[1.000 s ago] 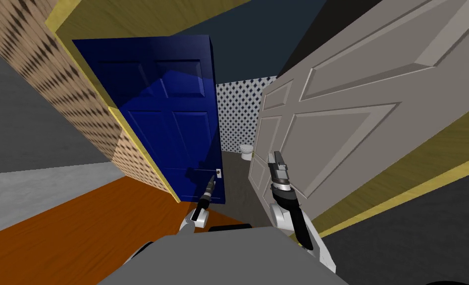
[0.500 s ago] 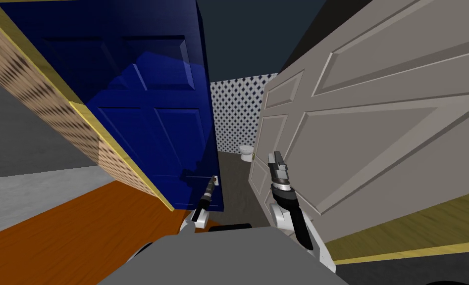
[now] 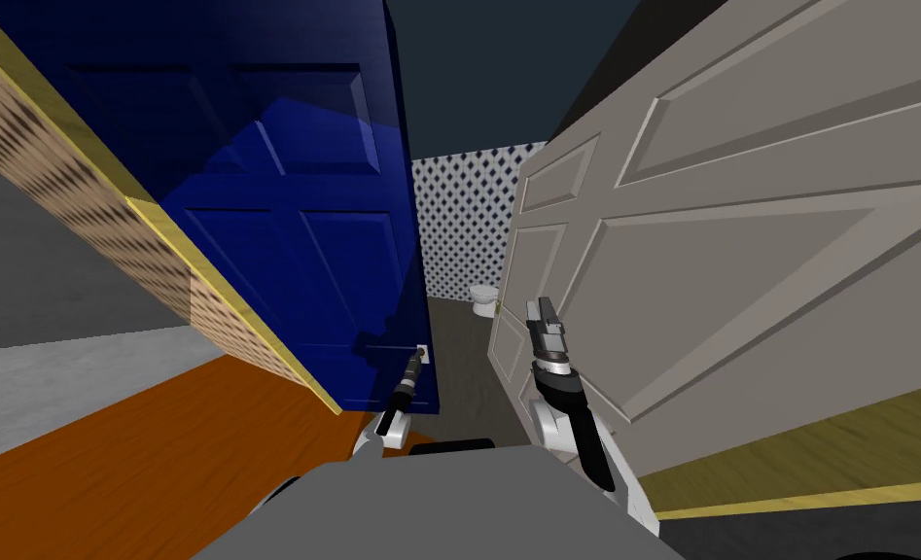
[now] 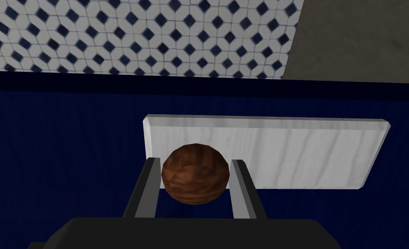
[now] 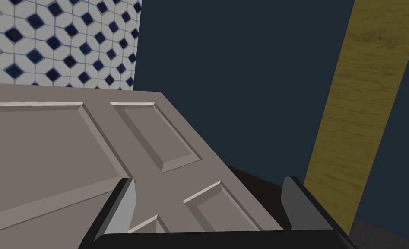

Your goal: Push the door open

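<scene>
Left gripper [image 4: 195,163] pinches the knob [image 4: 195,175] of the blue door [image 3: 293,243], which stands ajar directly ahead of it. Right gripper [image 5: 208,180], fingers spread, hovers beside the grey door [image 5: 61,147]. Judged partly done: further swing is left.

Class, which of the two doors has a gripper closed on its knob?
The blue door: the left gripper clasps its brown knob; the grey door goes ungripped.

Moved forward myself; blue door [image 3: 293,262] closer, larger ahead.
</scene>
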